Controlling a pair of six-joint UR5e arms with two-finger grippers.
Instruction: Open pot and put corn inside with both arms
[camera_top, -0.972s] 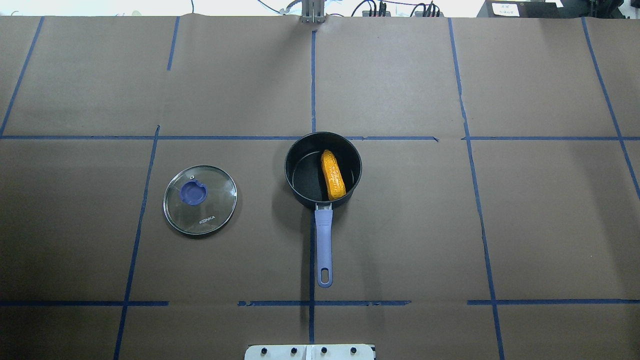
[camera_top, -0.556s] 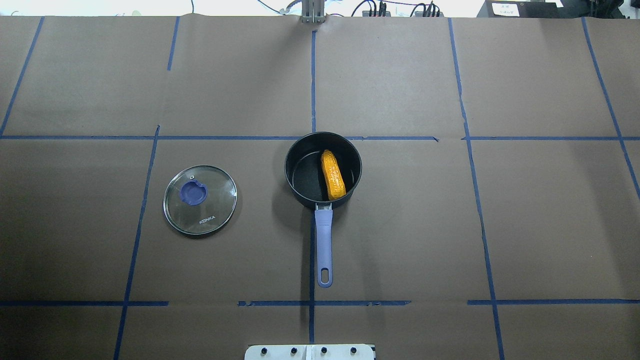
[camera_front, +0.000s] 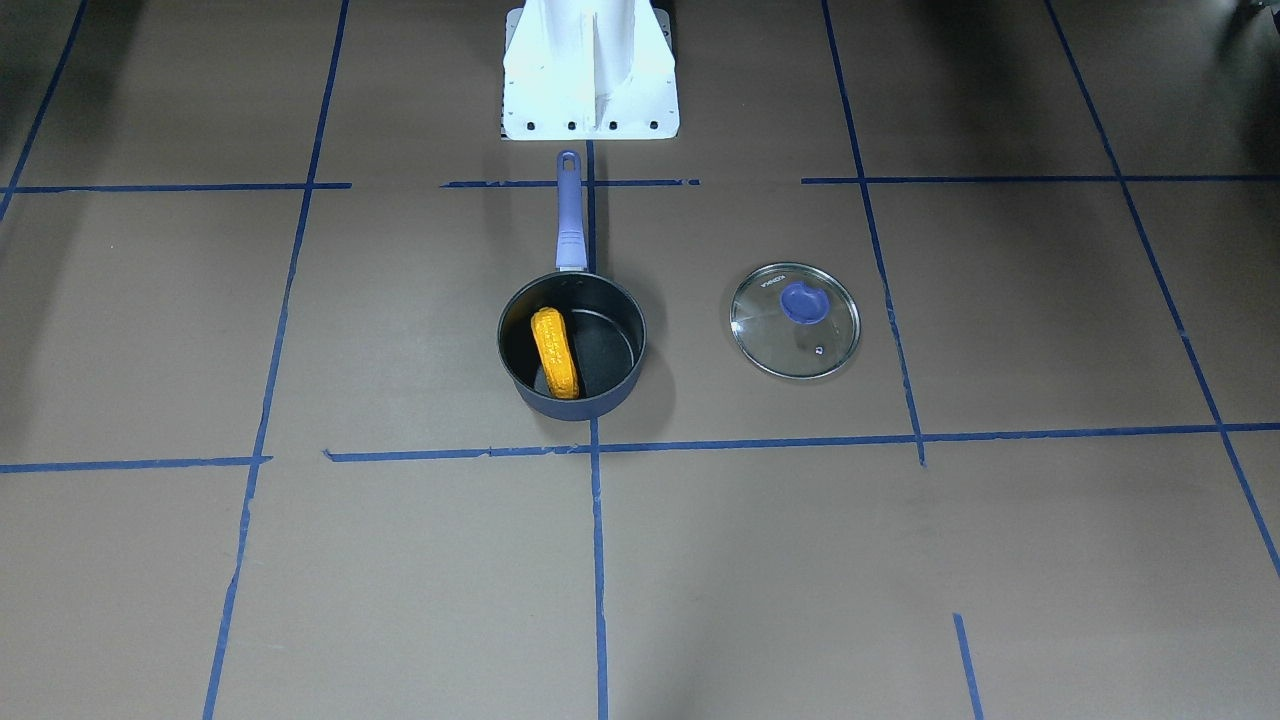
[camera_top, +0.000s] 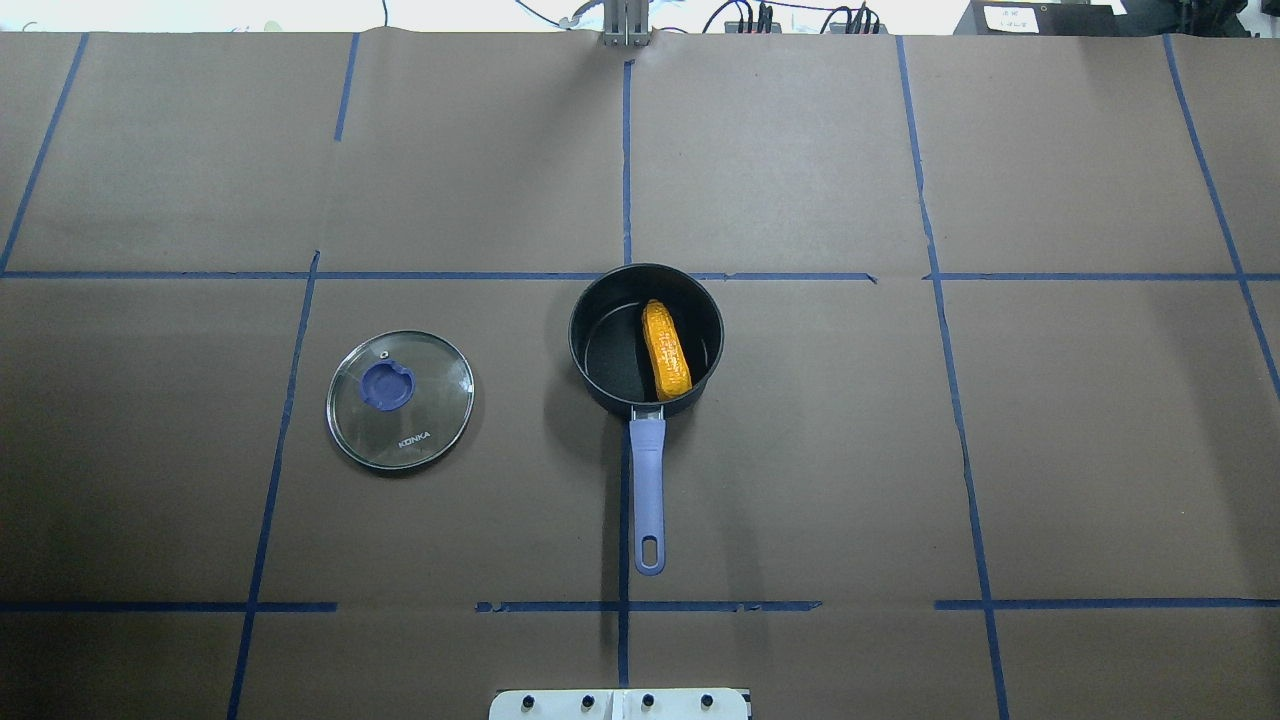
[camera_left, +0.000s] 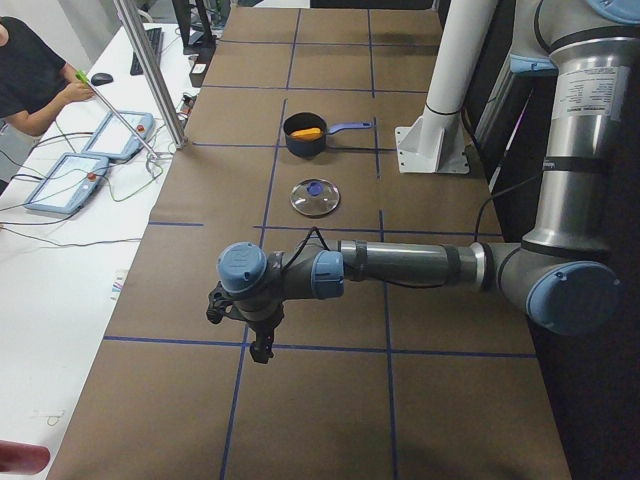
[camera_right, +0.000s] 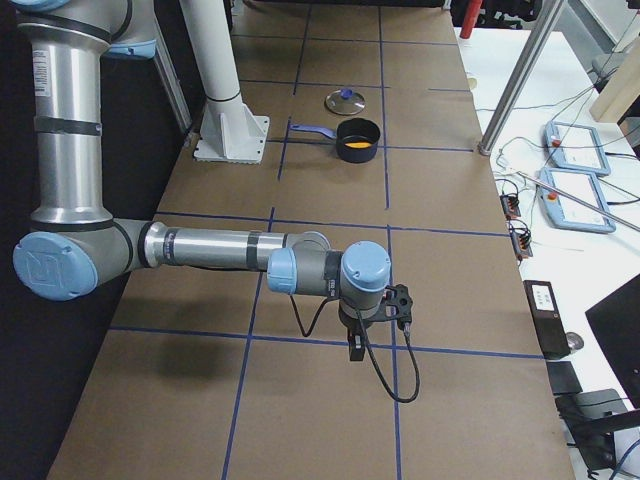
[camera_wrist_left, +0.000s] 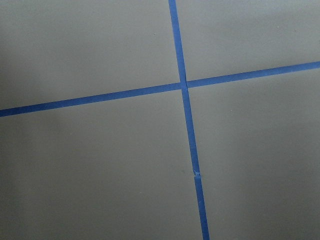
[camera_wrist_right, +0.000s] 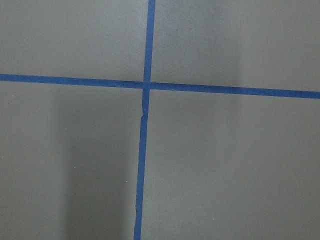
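Brown paper covers the counter (camera_top: 900, 450), marked into squares by blue tape. The white base stand (camera_top: 620, 703) sits at the near edge.

Finding 1: the pot (camera_top: 605, 350) stands open at centre, with its handle (camera_top: 648, 480) pointing near, toward the stand. The corn (camera_top: 666, 350) lies inside, against the right of the interior, its long axis running near to far, roughly in line with the handle. The lid (camera_top: 420, 410) rests flat on the counter, knob up, well apart to the left of the pot.

Finding 2: the left gripper (camera_left: 260, 345) hangs over a tape crossing out toward the left end of the counter, and the right gripper (camera_right: 356, 345) likewise toward the right end. Both are well apart from the pot. Which is nearer cannot be told, though the lid lies on the left arm's side.

Finding 3: the jaws appear only in the side views. Whether they are spread or pressed together cannot be told, and nothing is seen in them. Each wrist view shows only paper and tape.

Assessment: the task appears complete.
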